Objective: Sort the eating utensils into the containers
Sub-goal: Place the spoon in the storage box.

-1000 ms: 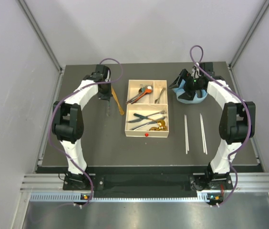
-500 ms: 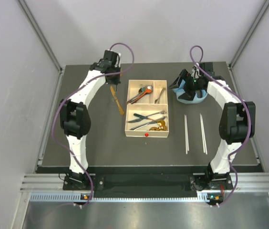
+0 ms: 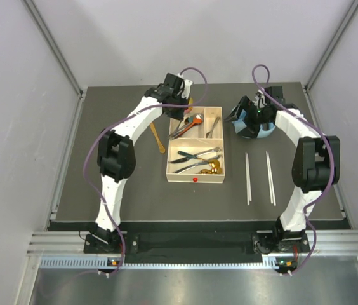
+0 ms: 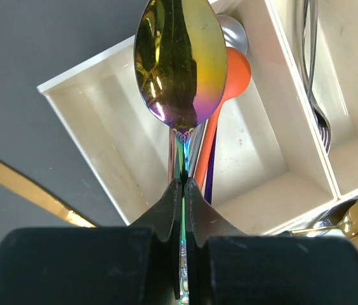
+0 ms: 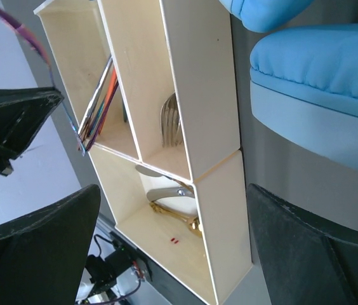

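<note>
Left gripper (image 4: 183, 184): jaws pressed together on the thin handle of an iridescent spoon (image 4: 179, 63). The bowl, gold shading to purple, points away from the wrist. The spoon hangs over the far-left small compartment of the tray (image 4: 122, 146). Whether it touches anything inside, I cannot tell.

In that compartment an orange spoon (image 4: 233, 76) leans beside other slim handles. The far-right small compartment holds a fork (image 3: 212, 127). The large near compartment holds dark-and-silver cutlery and gold spoons (image 3: 214, 166) at its near-right corner.

Left arm (image 3: 112, 159): rises from its base at the near-left edge of the table (image 3: 141, 197), elbow high. The forearm arcs rightward, so the wrist sits at the tray's far-left corner.

Right gripper (image 5: 172, 190): fingers spread wide, nothing between them. It hovers low over the blue headphones (image 5: 318, 70) near the table's far-right corner, just right of the tray. Contact with the headphones is unclear.

Right arm (image 3: 312, 165): stands up from the near-right edge. The forearm bends inward and toward the far edge.

Loose on the table:
- Two pairs of pale chopsticks (image 3: 249, 178), roughly parallel, lie right of the tray and nearer than the headphones.
- A gold-tan knife (image 3: 155, 136) lies left of the tray, just beside its left wall, not touching it.

The tray sits mid-table, a red dot on its near rim.
</note>
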Motion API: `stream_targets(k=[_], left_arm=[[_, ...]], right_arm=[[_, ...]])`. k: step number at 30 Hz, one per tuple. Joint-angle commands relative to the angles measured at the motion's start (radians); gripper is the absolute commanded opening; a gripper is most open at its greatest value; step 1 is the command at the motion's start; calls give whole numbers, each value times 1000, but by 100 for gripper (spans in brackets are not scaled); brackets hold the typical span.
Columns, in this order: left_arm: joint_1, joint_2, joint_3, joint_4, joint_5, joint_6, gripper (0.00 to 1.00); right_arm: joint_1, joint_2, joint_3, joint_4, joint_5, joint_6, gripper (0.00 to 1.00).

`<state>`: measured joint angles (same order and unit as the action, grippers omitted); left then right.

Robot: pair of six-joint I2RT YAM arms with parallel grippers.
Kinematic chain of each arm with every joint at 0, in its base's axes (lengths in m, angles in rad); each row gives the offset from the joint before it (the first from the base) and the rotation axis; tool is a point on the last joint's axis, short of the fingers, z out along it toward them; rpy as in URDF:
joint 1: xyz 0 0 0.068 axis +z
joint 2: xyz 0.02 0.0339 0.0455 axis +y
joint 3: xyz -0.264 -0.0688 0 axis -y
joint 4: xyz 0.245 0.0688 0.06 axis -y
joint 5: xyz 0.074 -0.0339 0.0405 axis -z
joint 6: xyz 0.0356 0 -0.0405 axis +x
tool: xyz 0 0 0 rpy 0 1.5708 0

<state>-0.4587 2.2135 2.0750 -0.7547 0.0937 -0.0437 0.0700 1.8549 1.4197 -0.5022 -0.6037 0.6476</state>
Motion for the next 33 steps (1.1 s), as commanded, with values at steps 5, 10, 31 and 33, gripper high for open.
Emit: stream_targets(k=[5,10,31,33], left_arm=[[-5,38,53,64,43,27,0],[-5,60,50,71,93,11,0],[-1,32,-49,87,167,21,21],[3,18,-56,87,164,21,28]], right_arm=[[5,-82,-22,30,-18,-9,98],[2,-80,-34,31,-24,-8,98],[1,-60,-24,45,-31,6,98],[1,-57,-22,47,-36,7,98]])
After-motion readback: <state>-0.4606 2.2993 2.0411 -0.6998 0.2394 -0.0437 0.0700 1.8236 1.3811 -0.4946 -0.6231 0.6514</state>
